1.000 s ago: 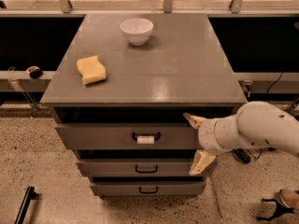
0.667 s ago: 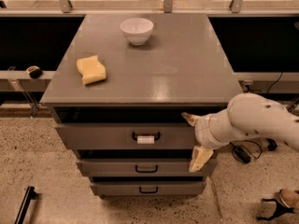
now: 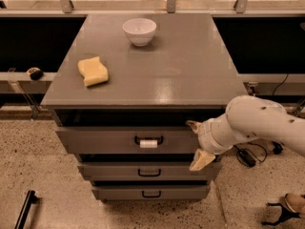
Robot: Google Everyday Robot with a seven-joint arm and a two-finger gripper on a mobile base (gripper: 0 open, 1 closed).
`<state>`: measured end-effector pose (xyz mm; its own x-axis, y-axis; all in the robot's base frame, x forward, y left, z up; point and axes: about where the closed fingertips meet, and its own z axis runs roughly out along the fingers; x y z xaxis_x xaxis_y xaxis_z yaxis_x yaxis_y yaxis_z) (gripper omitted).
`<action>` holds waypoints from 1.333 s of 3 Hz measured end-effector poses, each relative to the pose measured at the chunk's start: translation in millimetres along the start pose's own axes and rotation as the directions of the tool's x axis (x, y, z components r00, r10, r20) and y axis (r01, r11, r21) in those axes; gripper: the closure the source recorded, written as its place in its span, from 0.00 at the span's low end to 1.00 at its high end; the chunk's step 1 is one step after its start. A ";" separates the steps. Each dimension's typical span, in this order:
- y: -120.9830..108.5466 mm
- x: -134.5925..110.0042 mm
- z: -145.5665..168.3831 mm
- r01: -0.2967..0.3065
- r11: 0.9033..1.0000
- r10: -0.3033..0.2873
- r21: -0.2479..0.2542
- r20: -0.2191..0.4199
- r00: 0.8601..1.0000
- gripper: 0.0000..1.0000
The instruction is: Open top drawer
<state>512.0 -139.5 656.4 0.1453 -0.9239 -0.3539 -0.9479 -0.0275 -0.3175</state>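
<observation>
Shifted left across front of top drawer (image 3: 105,140), gripper (image 3: 197,143) now at its right end, short of its centre handle (image 3: 148,140), spread wide, empty; drawer looks closed, grasp pending.

The top drawer (image 3: 105,140) is a wide grey front just under the desk (image 3: 157,75) top, with a dark gap showing above its upper edge. It may be pulled out a little, though this angle does not settle it. A black bar handle (image 3: 148,138) sits at its centre, bearing a white tag (image 3: 148,144). The end effector (image 3: 198,143) is at the drawer's right end, its tan fingers (image 3: 202,160) spread, one above and one below the front.
</observation>
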 end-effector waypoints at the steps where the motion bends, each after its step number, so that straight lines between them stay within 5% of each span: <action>1: 5.6 -6.7 -8.6 0.007 1.000 -0.007 0.022 -0.002 1.000 0.21; 2: 5.7 -6.9 -8.9 0.007 1.000 -0.007 0.022 -0.002 1.000 0.00; 4: -8.9 -2.3 -17.0 -0.010 0.998 0.009 0.066 0.026 1.000 0.00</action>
<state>515.3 -143.6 675.0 0.1445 -0.9140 -0.3791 -0.9285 0.0073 -0.3713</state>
